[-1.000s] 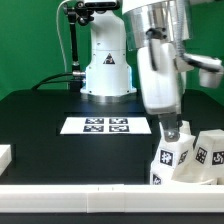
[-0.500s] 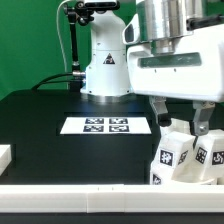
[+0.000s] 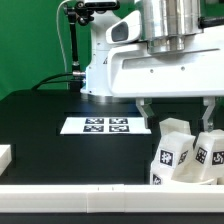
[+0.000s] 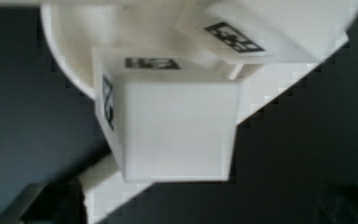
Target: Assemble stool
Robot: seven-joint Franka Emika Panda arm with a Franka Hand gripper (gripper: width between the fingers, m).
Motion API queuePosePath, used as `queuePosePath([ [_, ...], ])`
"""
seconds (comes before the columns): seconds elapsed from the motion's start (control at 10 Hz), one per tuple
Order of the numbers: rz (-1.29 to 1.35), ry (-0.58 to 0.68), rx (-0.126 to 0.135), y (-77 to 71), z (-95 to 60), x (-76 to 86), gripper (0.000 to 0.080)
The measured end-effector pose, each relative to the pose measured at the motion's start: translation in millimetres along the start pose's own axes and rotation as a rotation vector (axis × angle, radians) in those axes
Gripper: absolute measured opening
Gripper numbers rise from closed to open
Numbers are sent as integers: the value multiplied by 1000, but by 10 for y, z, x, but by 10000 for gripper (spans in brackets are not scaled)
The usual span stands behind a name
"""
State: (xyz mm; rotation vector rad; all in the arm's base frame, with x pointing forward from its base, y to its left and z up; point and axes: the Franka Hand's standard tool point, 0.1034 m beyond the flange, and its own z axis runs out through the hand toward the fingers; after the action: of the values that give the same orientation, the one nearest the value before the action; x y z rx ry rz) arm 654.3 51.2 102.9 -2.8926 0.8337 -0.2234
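My gripper hangs open above the stool parts at the exterior view's right. Its two fingers stand wide apart on either side of a white tagged leg block, not touching it. A second leg block stands just to the right of the first. Both rise from a white base that looks like the seat disc, partly hidden behind the front bar. In the wrist view the leg block fills the middle, with the seat's curved white rim behind it. The dark fingers barely show at the corners.
The marker board lies on the black table in front of the robot's base. A plain white bar runs along the front edge. A small white block sits at the exterior view's left edge.
The hand has turned about its wrist from narrow side to broad side. The fingers have stayed wide apart.
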Motion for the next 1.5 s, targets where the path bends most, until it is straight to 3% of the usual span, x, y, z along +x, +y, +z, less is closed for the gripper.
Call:
queuePosePath([
  [0.4,-401,-9,2,12,22,-24,649],
  [0.8,-608,-7,-27,76,21,19,649],
  [1.0,-844,-15,-33,111,22,24,649],
  [1.3,-992,-23,-37,55,66,-86,649],
  [1.5,-1113,-13,-45,98,136,-210,649],
])
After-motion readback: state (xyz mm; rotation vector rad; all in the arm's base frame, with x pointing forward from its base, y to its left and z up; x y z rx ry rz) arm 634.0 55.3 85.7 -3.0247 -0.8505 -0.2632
